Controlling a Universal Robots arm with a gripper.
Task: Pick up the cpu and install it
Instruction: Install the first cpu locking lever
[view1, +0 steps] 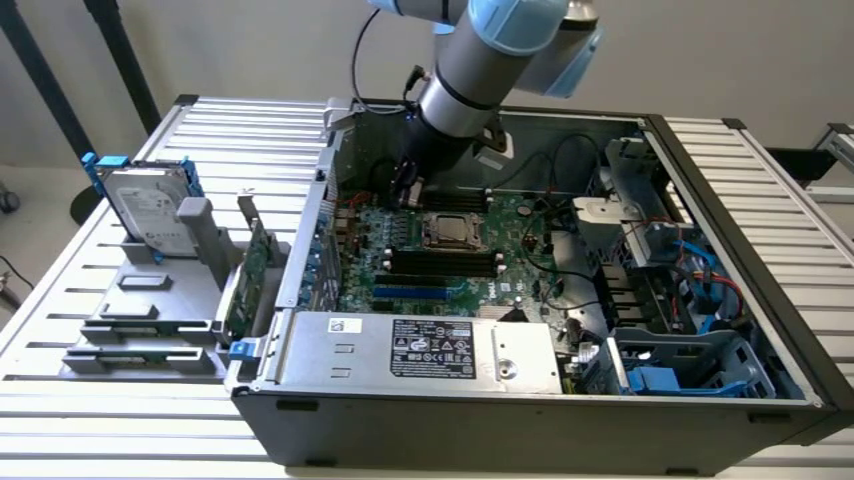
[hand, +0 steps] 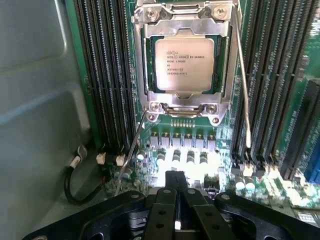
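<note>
Cpu (hand: 184, 64): flat, seated within the load plate (hand: 186, 25), away from any grip. Gripper (hand: 175, 189): fully closed, holding nothing, hovering near; chip lies straight ahead of its fingertips.

Matt, smooth silver-grey metal top on cpu (hand: 184, 62). Socket frame (hand: 185, 15): shiny bare metal. Motherboard (hand: 225, 132): glossy green board. Gripper (hand: 175, 182): matt black. Computer case (view1: 534, 435): dull dark-grey metal. Table (view1: 120, 420): pale ribbed metal slats.
</note>
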